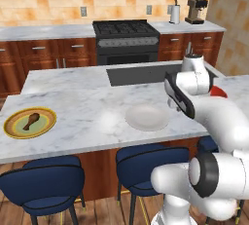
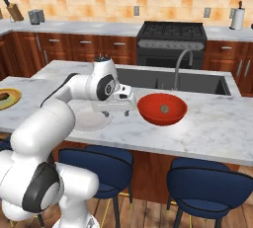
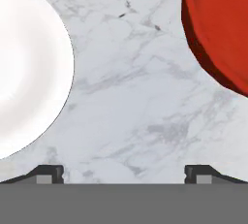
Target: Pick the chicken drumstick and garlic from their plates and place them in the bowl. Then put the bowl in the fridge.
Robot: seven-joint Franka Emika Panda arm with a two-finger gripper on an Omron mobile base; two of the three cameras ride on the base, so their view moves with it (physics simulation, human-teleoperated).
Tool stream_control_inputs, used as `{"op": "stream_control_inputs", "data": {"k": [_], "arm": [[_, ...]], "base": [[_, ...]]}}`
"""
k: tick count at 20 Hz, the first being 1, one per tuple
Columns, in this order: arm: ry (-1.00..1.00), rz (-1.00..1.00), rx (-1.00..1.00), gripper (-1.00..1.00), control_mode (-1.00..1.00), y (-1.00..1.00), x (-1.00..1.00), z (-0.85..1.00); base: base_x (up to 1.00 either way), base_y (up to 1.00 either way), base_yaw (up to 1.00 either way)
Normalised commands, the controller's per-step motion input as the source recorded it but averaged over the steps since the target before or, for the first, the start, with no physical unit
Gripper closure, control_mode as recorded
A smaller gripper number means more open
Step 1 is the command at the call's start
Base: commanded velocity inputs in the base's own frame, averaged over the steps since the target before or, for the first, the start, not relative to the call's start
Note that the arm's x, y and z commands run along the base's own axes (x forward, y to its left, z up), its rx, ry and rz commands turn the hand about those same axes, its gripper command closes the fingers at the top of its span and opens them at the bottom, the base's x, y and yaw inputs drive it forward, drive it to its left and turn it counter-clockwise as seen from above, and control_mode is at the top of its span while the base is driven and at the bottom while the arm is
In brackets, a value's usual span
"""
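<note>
On the far left of the marble surface [image 1: 87, 107] sits the green-centred plate [image 1: 29, 122] with its yellow-orange rim, and the chicken drumstick [image 1: 32, 120] lies on it, thick end toward the upper right, thin bone end toward the lower left. In the right base view a slice of this plate shows at the left edge.

Further right, well apart from that plate, the plain white plate [image 1: 147, 117] rests flat on the surface near its front edge; nothing is seen on it. In the hand view the white plate curves in from the left.

Next comes the tool [image 2: 118, 112], hanging low over the bare marble between the white plate and the red bowl [image 2: 162, 109]. Its two dark fingertips [image 3: 48, 173] stand wide apart at the bottom of the hand view, with only marble between them; it has hold of nothing.

Just right of the tool, the bowl stands upright on the surface in front of the sink [image 2: 168, 80]. The garlic [image 2: 164, 108], a small grey-brown lump, lies in the middle of the bowl. In the left base view a sliver of red shows behind the arm.
</note>
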Motion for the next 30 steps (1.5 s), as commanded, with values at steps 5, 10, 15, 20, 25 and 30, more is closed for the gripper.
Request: {"op": "stream_control_inputs", "data": {"k": [5,10,15,20,25,30], "arm": [[-0.01,-0.12,0.09,-1.00,-1.00,0.54,-0.14,0.04],[-0.04,-0.09,0.03,-1.00,-1.00,0.57,-0.08,0.00],[-0.03,-0.09,0.00,-1.00,-1.00,0.45,0.00,0.00],[0.00,0.00,0.00,-1.00,-1.00,0.05,0.00,0.00],[0.00,0.00,0.00,-1.00,-1.00,0.00,0.00,0.00],[0.00,0.00,0.00,-1.00,1.00,0.00,0.00,0.00]], "base": [[0.00,0.00,0.00],[0.00,0.00,0.00],[0.00,0.00,0.00],[0.00,0.00,0.00],[0.00,0.00,0.00],[0.00,0.00,0.00]]}}
